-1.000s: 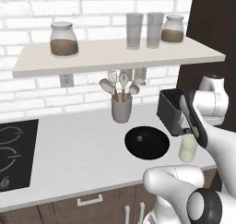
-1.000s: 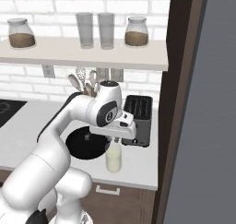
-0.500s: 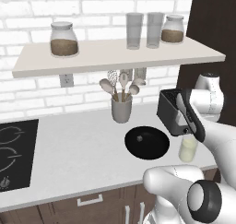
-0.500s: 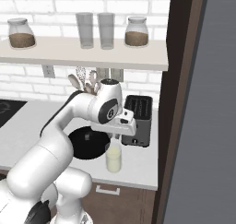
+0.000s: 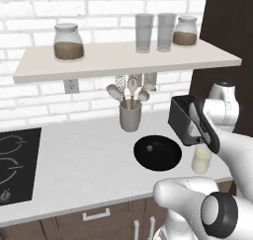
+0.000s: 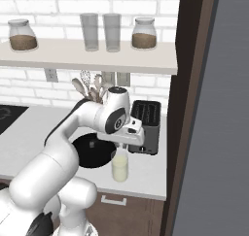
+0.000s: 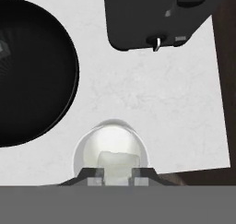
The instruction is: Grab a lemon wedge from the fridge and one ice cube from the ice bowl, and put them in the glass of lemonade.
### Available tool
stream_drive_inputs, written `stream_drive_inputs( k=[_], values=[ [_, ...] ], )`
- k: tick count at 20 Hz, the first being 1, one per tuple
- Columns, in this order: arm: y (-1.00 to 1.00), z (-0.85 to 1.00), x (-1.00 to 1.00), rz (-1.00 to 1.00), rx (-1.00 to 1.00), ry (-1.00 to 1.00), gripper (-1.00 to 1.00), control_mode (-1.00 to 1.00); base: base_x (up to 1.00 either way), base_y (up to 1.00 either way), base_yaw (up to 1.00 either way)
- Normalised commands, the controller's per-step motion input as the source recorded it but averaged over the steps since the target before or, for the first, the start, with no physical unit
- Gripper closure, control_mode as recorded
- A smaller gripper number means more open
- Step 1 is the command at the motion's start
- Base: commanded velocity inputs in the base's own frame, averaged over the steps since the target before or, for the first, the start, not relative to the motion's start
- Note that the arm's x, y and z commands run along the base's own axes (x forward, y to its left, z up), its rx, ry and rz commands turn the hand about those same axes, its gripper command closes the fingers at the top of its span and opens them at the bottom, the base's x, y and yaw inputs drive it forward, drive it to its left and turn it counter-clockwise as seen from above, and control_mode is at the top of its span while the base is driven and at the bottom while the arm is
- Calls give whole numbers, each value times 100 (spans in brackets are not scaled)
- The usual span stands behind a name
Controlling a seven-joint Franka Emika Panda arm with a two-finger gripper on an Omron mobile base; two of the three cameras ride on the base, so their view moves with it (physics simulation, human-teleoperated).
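My fingers (image 7: 117, 178) pinch a pale translucent ice cube (image 7: 118, 162) directly above the short pale-yellow lemonade tumbler (image 7: 111, 150).

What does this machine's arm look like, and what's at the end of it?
The arm is a chain of thick, rounded, glossy white segments, joined by dark grey round caps and rings at the joints. No loose cables show. At its tip sits a boxy white hand, seen from the right base camera, ending in the gripper: two small, dark, square-ended jaws.
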Motion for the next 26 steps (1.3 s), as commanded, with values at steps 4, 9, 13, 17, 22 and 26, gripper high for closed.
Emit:
stream_drive_inputs(
  k=[4, 9, 13, 17, 22, 26],
  values=[
    [0, -11, 0, 0, 0, -15, 100, -100, 0, 0, 0],
    [0, -5, 0, 0, 0, -10, 100, -100, 0, 0, 0],
    [4, 0, 0, 0, 0, -4, 100, -100, 0, 0, 0],
    [12, 0, 0, 0, 0, -4, 100, -100, 0, 0, 0],
    [0, 0, 0, 0, 0, 0, -100, -100, 0, 0, 0],
    [0, 0, 0, 0, 0, 0, -100, -100, 0, 0, 0]
  ],
)
